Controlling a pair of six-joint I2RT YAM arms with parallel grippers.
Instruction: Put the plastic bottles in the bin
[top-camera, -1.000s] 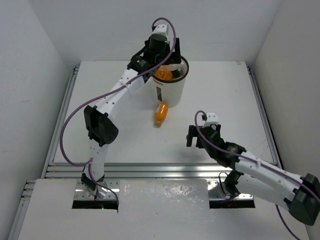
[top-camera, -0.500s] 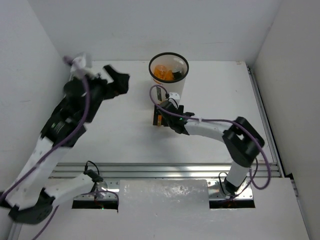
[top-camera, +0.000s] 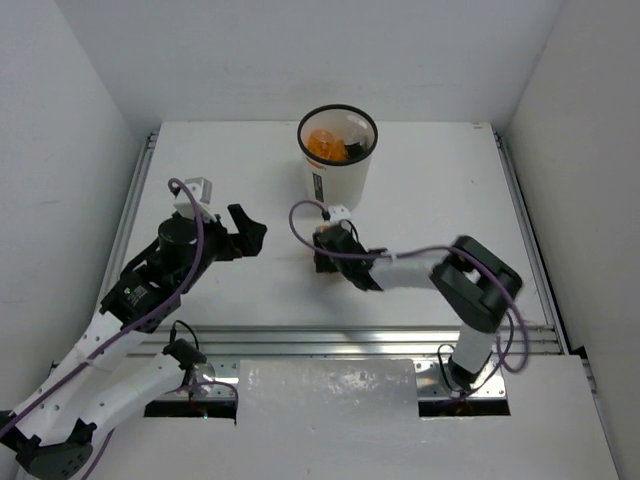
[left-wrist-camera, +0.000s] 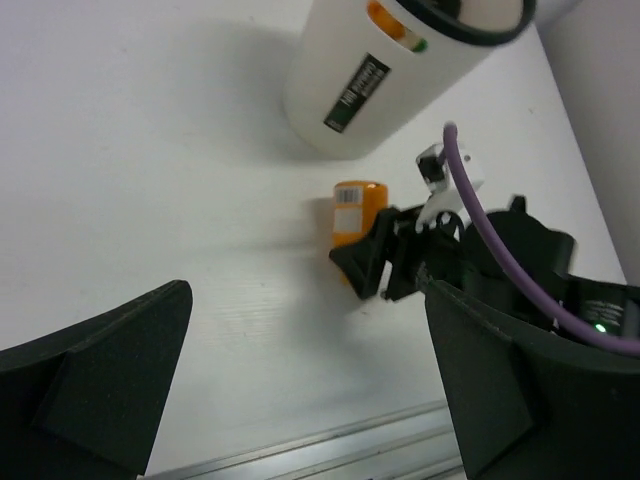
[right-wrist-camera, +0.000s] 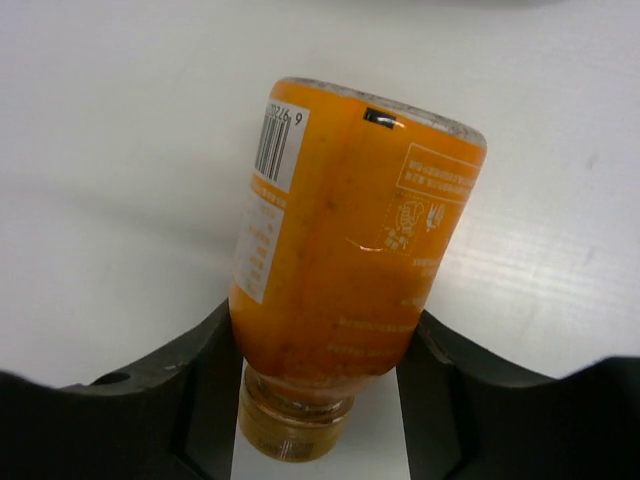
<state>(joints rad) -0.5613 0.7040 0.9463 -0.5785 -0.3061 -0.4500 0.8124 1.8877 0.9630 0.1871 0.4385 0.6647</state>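
Note:
An orange-filled plastic bottle (right-wrist-camera: 340, 250) lies on its side on the white table, its cap (right-wrist-camera: 290, 425) toward my right wrist. My right gripper (right-wrist-camera: 320, 340) is shut on it, a finger pressed against each side near the neck. From above, that gripper (top-camera: 325, 250) sits just in front of the bin (top-camera: 340, 180) and covers most of the bottle. The white bin with a black rim holds other orange bottles (top-camera: 325, 145). My left gripper (top-camera: 245, 235) hovers open and empty to the left of the bottle (left-wrist-camera: 357, 210).
The bin's wall (left-wrist-camera: 400, 80) carries a small black label. A metal rail (top-camera: 320, 340) runs along the table's near edge, and side rails line the left and right borders. White walls enclose the table on three sides.
My left arm has swung back from over the bin to the near left. My right arm has reached forward to the lying orange bottle and its jaws have closed on it.

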